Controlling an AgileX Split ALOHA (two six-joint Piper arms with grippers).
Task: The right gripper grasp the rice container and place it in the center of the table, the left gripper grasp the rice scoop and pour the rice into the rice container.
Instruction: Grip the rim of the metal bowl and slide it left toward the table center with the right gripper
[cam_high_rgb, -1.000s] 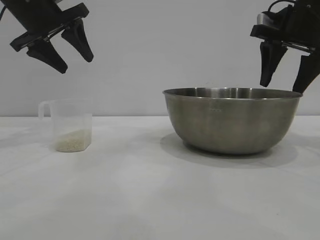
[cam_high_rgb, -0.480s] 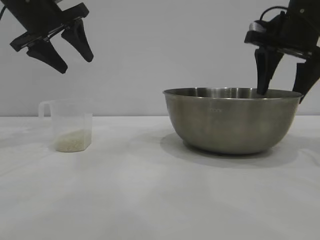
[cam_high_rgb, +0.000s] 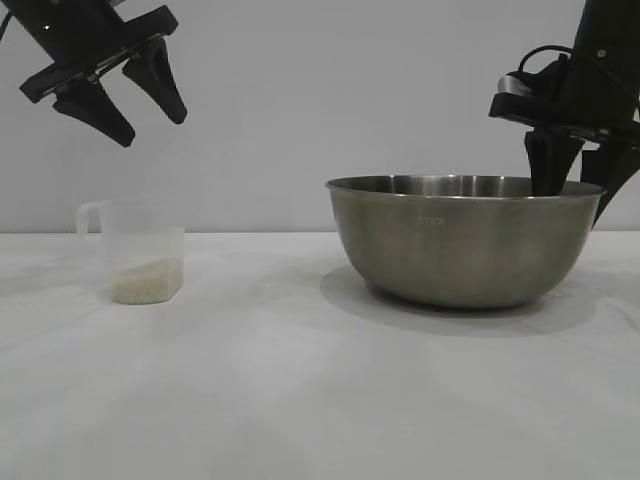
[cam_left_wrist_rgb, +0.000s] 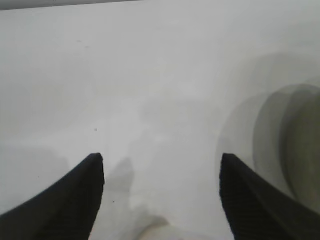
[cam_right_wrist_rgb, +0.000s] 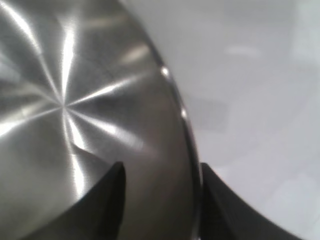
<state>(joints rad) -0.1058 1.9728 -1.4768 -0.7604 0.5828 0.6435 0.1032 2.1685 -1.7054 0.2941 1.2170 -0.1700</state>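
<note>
The rice container (cam_high_rgb: 465, 240), a large steel bowl, stands on the white table (cam_high_rgb: 300, 390) at the right. My right gripper (cam_high_rgb: 578, 190) is lowered over the bowl's right rim (cam_right_wrist_rgb: 186, 125). One finger is inside the bowl and the other outside, against the rim. In the right wrist view the right gripper (cam_right_wrist_rgb: 161, 170) still shows a gap between the inner finger and the wall. The rice scoop (cam_high_rgb: 140, 250), a clear plastic cup with a handle, stands at the left with rice (cam_high_rgb: 147, 283) in its bottom. High above it hangs my left gripper (cam_high_rgb: 152, 130), open and empty.
Bare white tabletop (cam_left_wrist_rgb: 150, 75) lies between the scoop and the bowl and in front of both. A plain pale wall closes the back.
The right gripper has come down from above the bowl onto its right rim, and its fingers have drawn closer together. The left arm, the scoop and the bowl have not moved.
</note>
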